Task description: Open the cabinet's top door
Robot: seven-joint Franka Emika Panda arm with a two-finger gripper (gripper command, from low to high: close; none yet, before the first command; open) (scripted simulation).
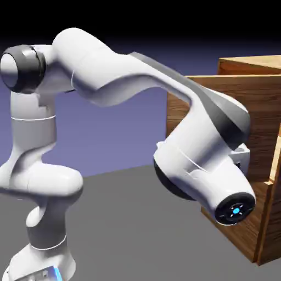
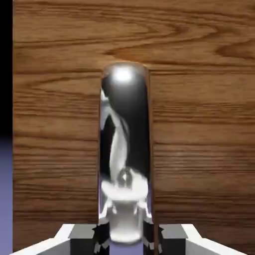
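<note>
The hand view is filled by the brown wood grain of the top door. Its curved silver handle runs up the middle of that view. My gripper is shut on the handle's near end, with one dark fingertip on each side of the metal. In the exterior view the cabinet stands at the right. The top door is a wide panel that looks swung out from the cabinet's body. My bulky white wrist hides the gripper and the handle there.
The arm's base and lower links rise at the exterior view's left from the grey table. The shorter lower panel sits below the top door. The blue-violet backdrop lies behind.
</note>
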